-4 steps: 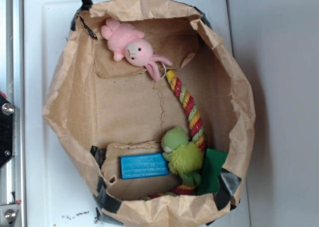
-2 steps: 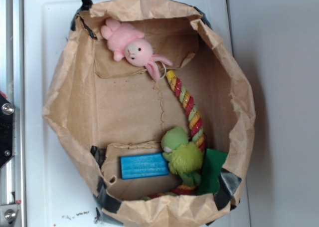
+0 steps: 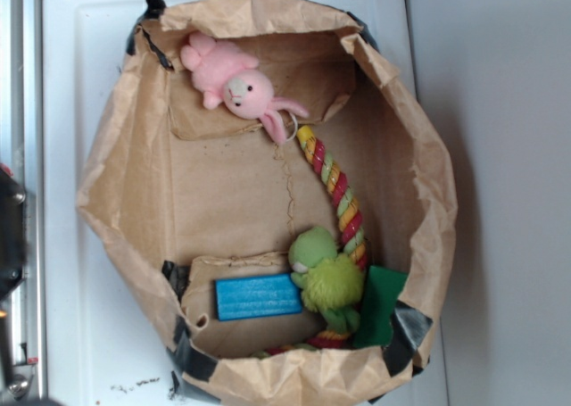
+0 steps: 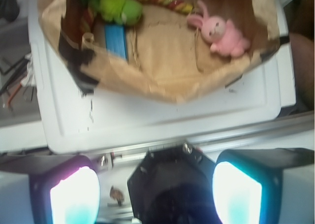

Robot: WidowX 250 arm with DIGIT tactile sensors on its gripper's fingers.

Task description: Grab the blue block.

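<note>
Nothing is grabbed yet. The blue block [image 3: 259,297] is seen lying flat on the floor of the brown paper bag [image 3: 125,174], at the end where the bag's corners are taped black, just beside the green plush toy [image 3: 326,277]. The gripper [image 4: 156,192] is held well apart from it, outside the bag over the white surface [image 4: 162,120]; its fingers [image 4: 74,197] are spread wide, with nothing between them. The whole approach, descent and closing are judged to be left.
</note>
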